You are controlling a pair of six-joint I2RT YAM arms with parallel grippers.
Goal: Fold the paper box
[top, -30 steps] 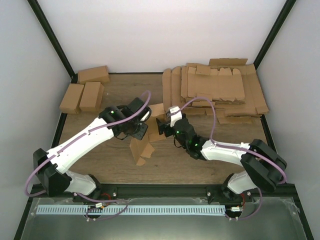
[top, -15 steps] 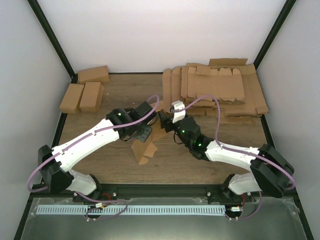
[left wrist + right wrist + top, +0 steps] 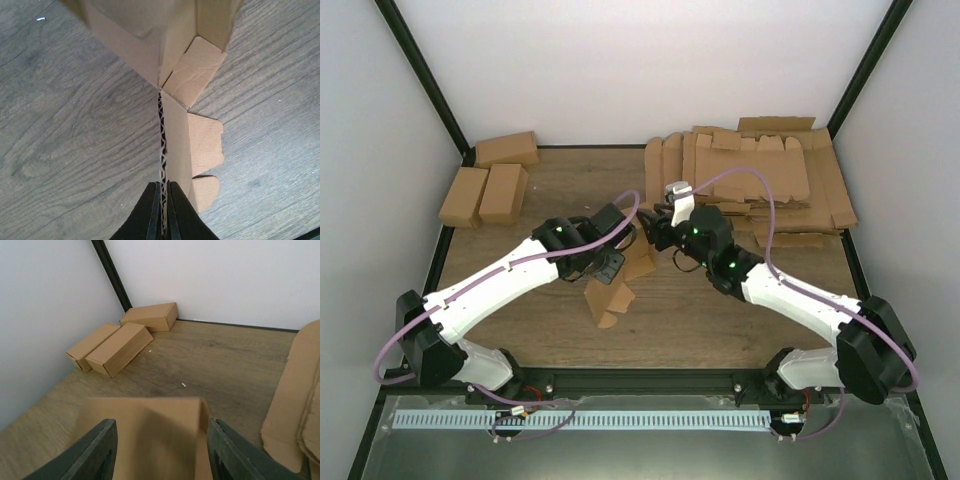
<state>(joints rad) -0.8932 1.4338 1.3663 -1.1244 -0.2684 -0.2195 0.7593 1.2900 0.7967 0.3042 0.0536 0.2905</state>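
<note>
The paper box (image 3: 607, 300) stands centre on the table (image 3: 720, 325) — folded cartons (image 3: 485, 188) behind-left of it, flat blanks (image 3: 760, 175) behind-right.

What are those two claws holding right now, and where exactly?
The left gripper pinches the paper box by a panel's raw edge. The right gripper straddles another flap; whether it grips cannot be told.
</note>
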